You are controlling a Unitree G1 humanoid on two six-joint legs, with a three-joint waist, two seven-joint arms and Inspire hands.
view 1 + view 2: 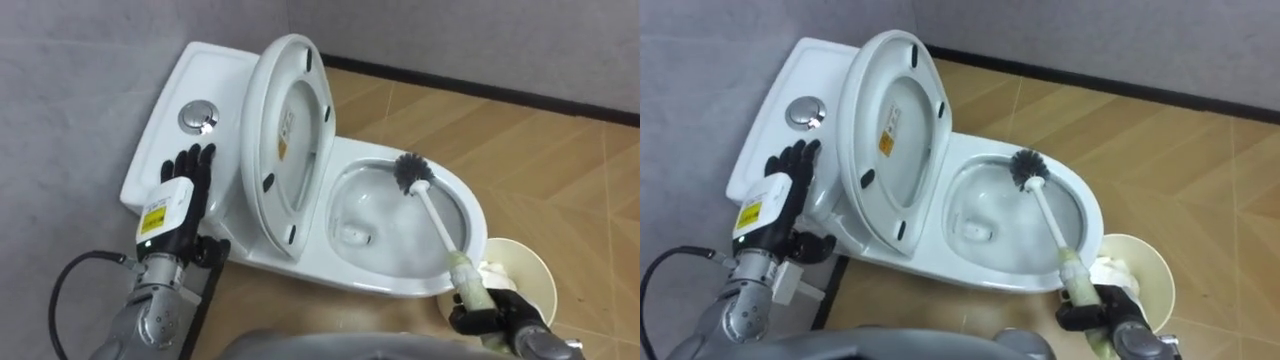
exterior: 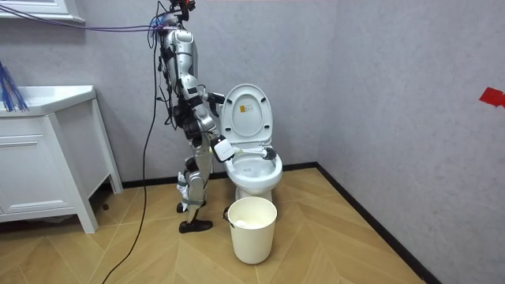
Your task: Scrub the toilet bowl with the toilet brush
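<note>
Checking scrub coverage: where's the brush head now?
Left eye view, centre-right: the brush head sits at the far rim of the toilet bowl, right of the raised seat, its handle gripped by the right hand.

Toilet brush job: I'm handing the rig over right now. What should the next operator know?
Left hand: open, resting at the white cistern lid's near edge.
Right hand: shut on the black-bristled, white-handled toilet brush.
Brush head inside the white ceramic toilet bowl, near its far rim; seat and lid raised.
Cream round bucket beside the right hand.
Left: scrub round the bowl; progress unclear.
</note>
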